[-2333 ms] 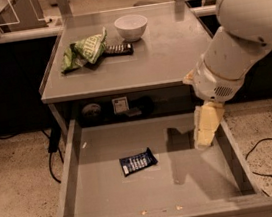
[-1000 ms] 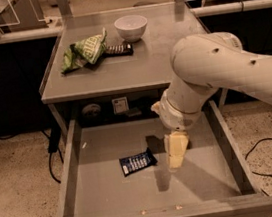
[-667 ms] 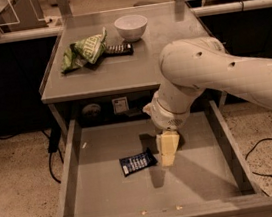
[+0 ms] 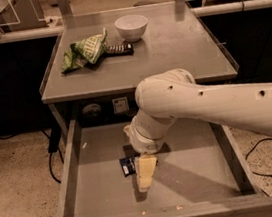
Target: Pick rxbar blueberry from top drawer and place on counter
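The top drawer (image 4: 88,198) stands pulled out below the counter (image 4: 179,54). The rxbar blueberry (image 4: 128,165), a dark navy bar with white lettering, lies flat on the drawer bottom; only its left end shows. My gripper (image 4: 145,174) with cream fingers hangs from the white arm directly over the bar's right part, down inside the drawer, and covers most of it.
On the counter are a white bowl (image 4: 131,27) at the back, a green-and-white chip bag (image 4: 84,51) at the left and a black-brown bar (image 4: 119,49) beside it. The drawer's side walls (image 4: 69,165) flank the gripper. Cables lie on the floor at both sides.
The arm has swung left from the drawer's right side and lowered, so the gripper now sits over the blue bar and hides most of it. The bar has not moved.
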Tool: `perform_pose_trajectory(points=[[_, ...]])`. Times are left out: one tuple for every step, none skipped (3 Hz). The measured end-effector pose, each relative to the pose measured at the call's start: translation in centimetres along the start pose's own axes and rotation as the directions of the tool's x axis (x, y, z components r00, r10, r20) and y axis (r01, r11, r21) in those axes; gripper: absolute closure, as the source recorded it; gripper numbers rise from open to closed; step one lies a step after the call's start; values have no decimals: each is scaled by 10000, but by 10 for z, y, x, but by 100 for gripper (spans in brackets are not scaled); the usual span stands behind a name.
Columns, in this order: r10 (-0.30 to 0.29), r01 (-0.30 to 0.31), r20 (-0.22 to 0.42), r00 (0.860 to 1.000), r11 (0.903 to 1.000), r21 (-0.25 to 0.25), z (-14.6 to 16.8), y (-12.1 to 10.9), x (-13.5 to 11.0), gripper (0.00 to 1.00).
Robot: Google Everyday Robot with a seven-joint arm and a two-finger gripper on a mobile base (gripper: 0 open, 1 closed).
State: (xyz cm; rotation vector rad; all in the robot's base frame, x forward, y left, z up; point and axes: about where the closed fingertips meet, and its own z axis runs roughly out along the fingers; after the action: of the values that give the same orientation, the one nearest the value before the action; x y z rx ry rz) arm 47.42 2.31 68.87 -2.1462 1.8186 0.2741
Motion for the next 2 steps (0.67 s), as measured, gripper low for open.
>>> perform_pose_trajectory(points=[[0, 0, 0, 10000, 10000, 0, 0, 0, 0, 0], [-337, 337, -7, 9994, 9994, -76, 12, -6, -1, 0]])
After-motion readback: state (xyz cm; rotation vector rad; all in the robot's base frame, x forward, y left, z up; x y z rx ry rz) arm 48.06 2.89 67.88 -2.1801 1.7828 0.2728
